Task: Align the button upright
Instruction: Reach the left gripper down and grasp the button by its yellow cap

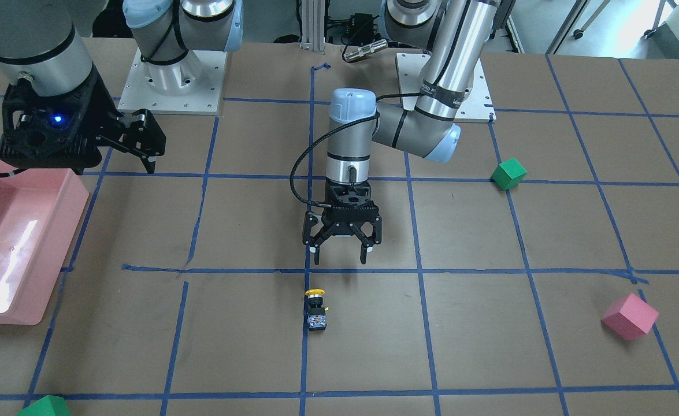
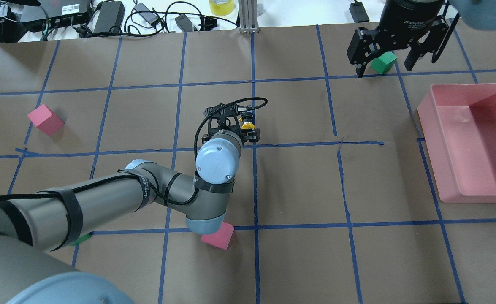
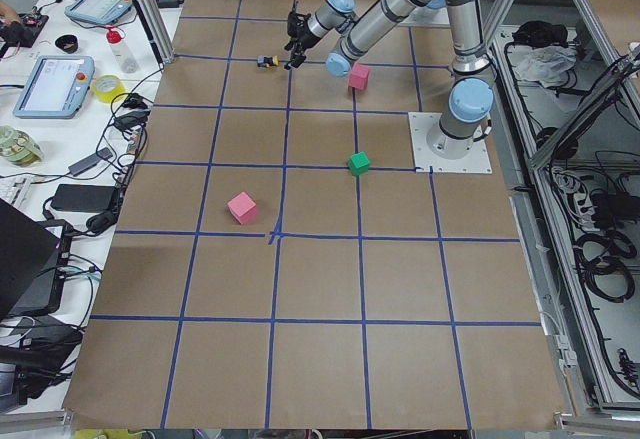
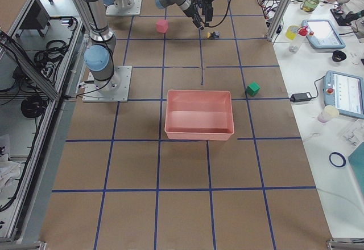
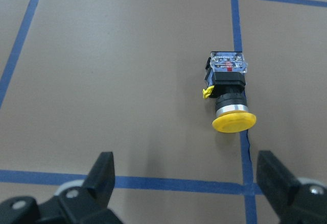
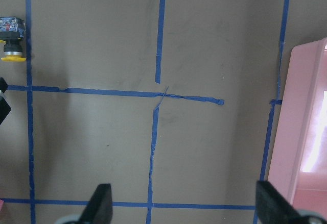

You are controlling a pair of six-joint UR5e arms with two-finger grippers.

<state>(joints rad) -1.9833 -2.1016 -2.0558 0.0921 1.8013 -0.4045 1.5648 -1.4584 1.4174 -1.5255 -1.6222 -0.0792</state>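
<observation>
Button (image 5: 229, 94) lies on its side on the worktop (image 1: 489, 346), across a tape line (image 5: 238, 25), just ahead of our left claw (image 1: 340, 257), which hangs released. We risk pinching the round cap off-centre, so it rolls away. Our right claw (image 6: 185, 203) is released, well apart.

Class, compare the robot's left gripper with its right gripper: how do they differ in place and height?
The left gripper hangs over the middle of the table, beside the button lying on its side; the right gripper is off near the pink bin, far from it. The left gripper sits low; the right gripper looks higher. Both are open and empty.
</observation>
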